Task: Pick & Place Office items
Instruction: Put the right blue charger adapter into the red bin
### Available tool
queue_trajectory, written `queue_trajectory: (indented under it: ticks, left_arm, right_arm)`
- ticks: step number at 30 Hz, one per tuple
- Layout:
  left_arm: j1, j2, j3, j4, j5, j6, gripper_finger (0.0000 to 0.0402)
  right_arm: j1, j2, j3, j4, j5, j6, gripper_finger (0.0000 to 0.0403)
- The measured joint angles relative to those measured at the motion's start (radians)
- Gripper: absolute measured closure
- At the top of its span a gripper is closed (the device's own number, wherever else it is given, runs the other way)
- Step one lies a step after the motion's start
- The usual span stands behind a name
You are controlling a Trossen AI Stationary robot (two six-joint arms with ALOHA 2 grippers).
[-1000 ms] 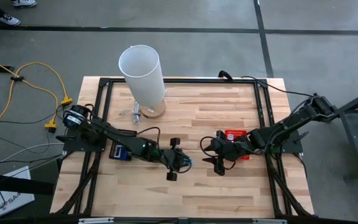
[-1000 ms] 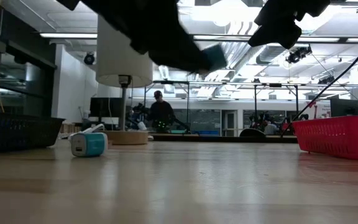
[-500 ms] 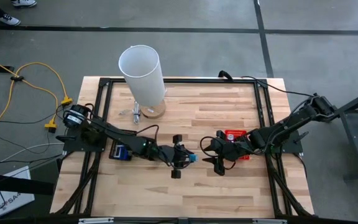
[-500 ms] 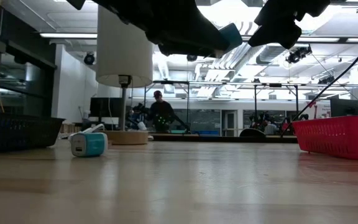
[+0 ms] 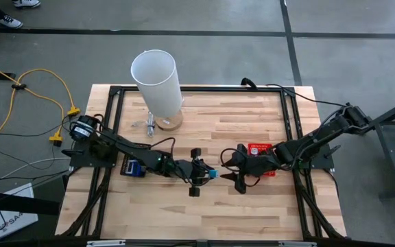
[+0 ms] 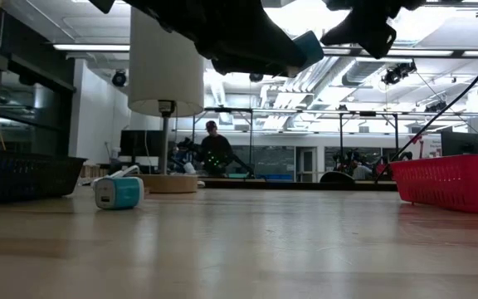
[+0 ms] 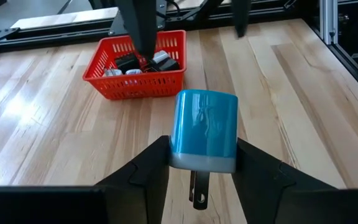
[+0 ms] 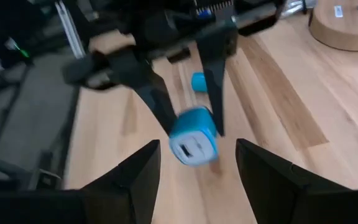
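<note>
The charger (image 7: pixel 204 130) is a small glossy blue block with rounded corners, a white end face and metal prongs. It hangs in the air above the middle of the surface (image 5: pixel 252 199), pinched at its sides between the left gripper's (image 7: pixel 202 163) dark, wedge-shaped fingers (image 7: pixel 146 168). Its long axis runs away from the left wrist toward the right gripper (image 8: pixel 196 163): the pronged white end faces the wrist, and the other end, with a slot-like port, faces the right gripper.

The surface is pale wood in butcher-block strips, edged by a black metal frame (image 5: pixel 197 89). A red mesh basket (image 7: pixel 135 65), rectangular with an open grid wall, sits under the right arm and holds black and white pieces (image 7: pixel 143 62). A second teal piece (image 6: pixel 118 192) lies on the wood near a tall white cylinder (image 5: pixel 156 81) on a round wooden base.

The left arm stretches low from the left edge toward the centre. The right arm reaches in from the right, its fingers spread and empty, just beside the charger.
</note>
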Motion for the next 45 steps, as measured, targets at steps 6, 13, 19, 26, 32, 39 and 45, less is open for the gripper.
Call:
queue_trajectory:
  ticks: [6,13,19,26,32,39,45]
  left_arm:
    - [0.000,0.000,0.000,0.000,0.000,-0.015,0.0253]
    - [0.000,0.000,0.000,0.000,0.000,-0.068,0.0253]
    - [0.000,0.000,0.000,0.000,0.007,-0.070,0.0252]
    - [0.000,0.000,0.000,0.000,0.033,-0.091,0.0252]
    - [0.000,0.000,0.000,0.040,0.033,-0.088,0.0252]
    - [0.009,0.000,0.000,0.074,0.035,-0.069,0.0252]
    - [0.011,0.000,0.000,0.116,0.035,-0.044,0.0252]
  right_arm:
    - [0.000,0.000,0.000,0.022,-0.004,0.034,0.0207]
    - [0.001,0.000,0.000,0.022,-0.072,-0.048,0.0207]
    - [0.015,0.000,0.000,0.021,-0.079,-0.275,0.0207]
    - [0.026,0.000,0.000,0.020,-0.051,-0.458,0.0207]
    - [0.019,0.001,0.000,0.020,-0.042,-0.463,0.0207]
    - [0.020,0.001,-0.001,0.020,-0.018,-0.468,0.0207]
    - [0.020,0.001,-0.001,0.020,0.001,-0.468,0.0207]
